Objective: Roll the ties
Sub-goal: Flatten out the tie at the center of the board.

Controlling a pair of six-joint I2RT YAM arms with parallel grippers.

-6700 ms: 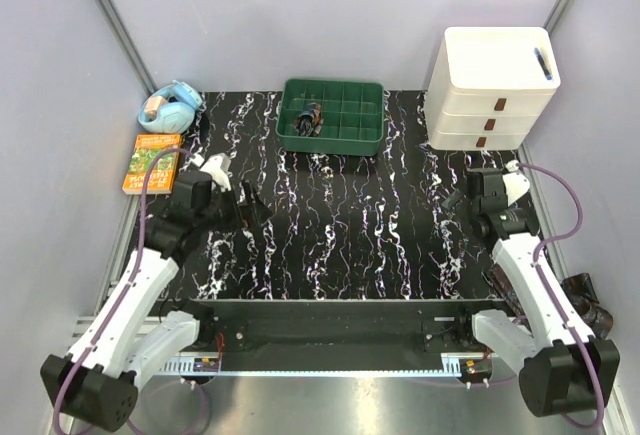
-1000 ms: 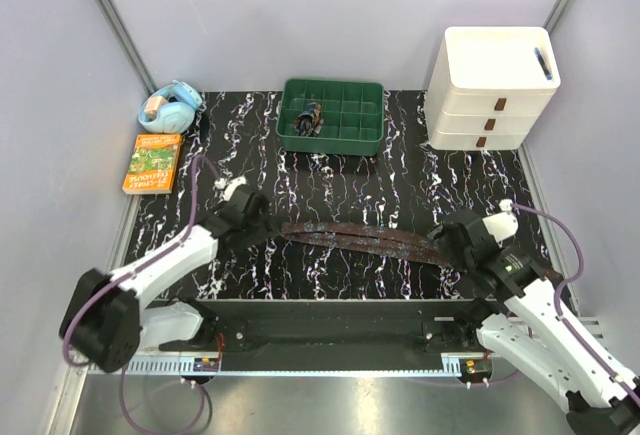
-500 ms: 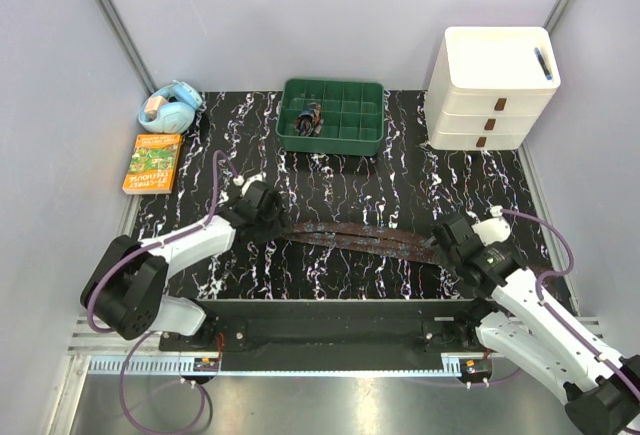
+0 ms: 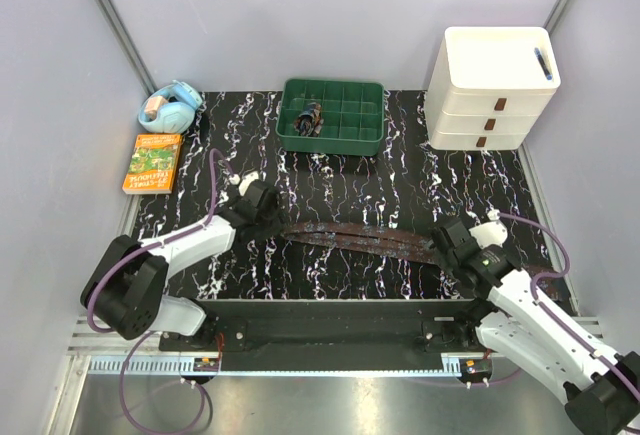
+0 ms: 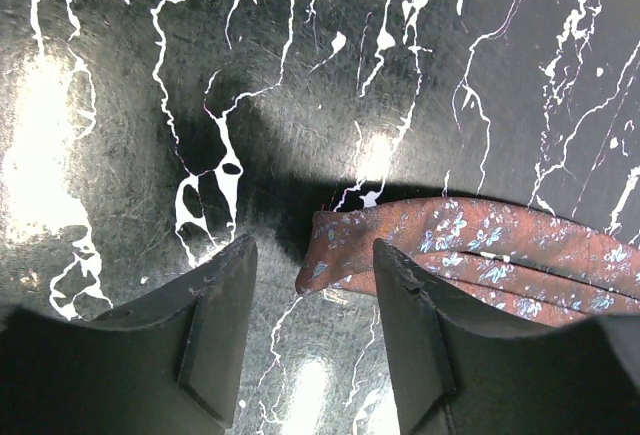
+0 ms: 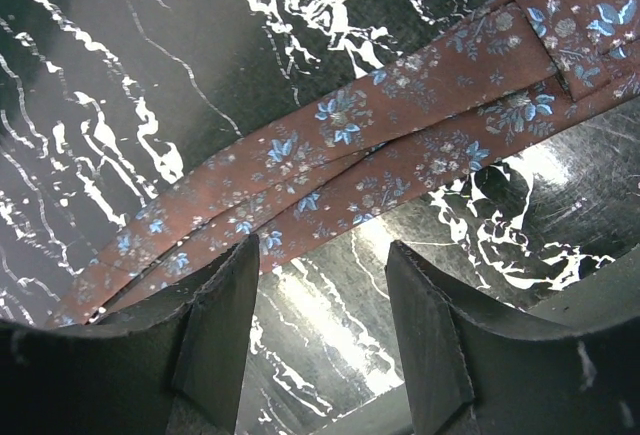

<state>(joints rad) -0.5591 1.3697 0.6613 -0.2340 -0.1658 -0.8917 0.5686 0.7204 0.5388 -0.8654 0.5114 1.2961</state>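
The left end effector [image 5: 312, 255] and right end effector [image 6: 322, 250] stand half open, empty, over limp, likely slippery ties [image 4: 350, 236], best pinched at the centre-left tip.

Overhead, two wrist close-ups, shared tie [image 4: 350, 238]

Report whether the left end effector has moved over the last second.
Yes: the left end effector shifted rightward, away from the orange book.

Long reddish-brown floral cloth ties [image 6: 380, 125]: woven, faint sheen. Black white-veined marble-look desk [image 5: 120, 55]: glossy, finely scratched, mirrors lamps. Black plastic fingers [image 5: 215, 325]: matt, lightly scuffed. Green compartment tray [image 4: 331, 143]: smooth plastic.
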